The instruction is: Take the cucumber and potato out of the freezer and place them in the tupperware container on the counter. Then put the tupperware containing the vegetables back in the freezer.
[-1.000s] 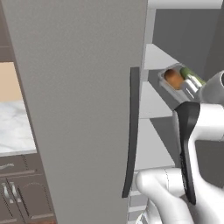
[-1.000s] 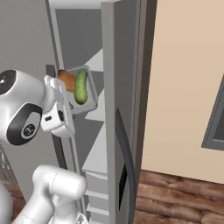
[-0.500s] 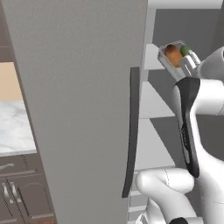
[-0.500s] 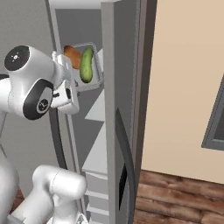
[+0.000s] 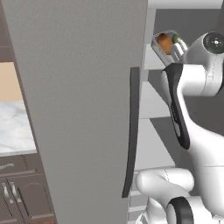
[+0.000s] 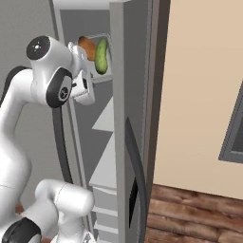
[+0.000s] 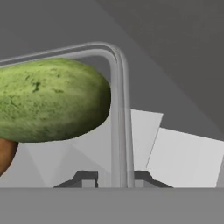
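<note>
Return leg, by my read: tupperware container (image 7: 117, 109) is loaded and I'm carrying it up high inside the freezer (image 5: 83, 109), so what's left is setting it on a shelf and letting go. My gripper (image 7: 114, 178) is clamped on the container's raised rim, one dark tip each side of the wall at 6 o'clock in the hand view. Cucumber (image 7: 48, 100) lies inside the tray, toward 9 o'clock from the rim, with the potato (image 7: 6, 155) just under it at the left edge, touching or nearly so. In the right base view the tray (image 6: 102, 54) looks tipped steeply, cucumber (image 6: 101, 55) and potato (image 6: 87, 47) facing the camera; left base view shows the same load (image 5: 168, 41) at about 1 o'clock, potato (image 5: 165, 42) visible, the green end (image 5: 176, 39) just peeking. Next move needs the tray levelled before I lower it, or the vegetables may slide out. Pale inner shelves (image 7: 183, 157) sit beyond the rim at 4 o'clock; can't tell how far the nearest one is. Obstacles: open freezer door (image 6: 128, 118) with its long dark handle (image 5: 130, 131) stands close beside my arm, so little room sideways. Marble counter (image 5: 15, 127) sits at 9 o'clock in the left base view, brown cabinets (image 5: 22, 192) below it, both out of the way.
</note>
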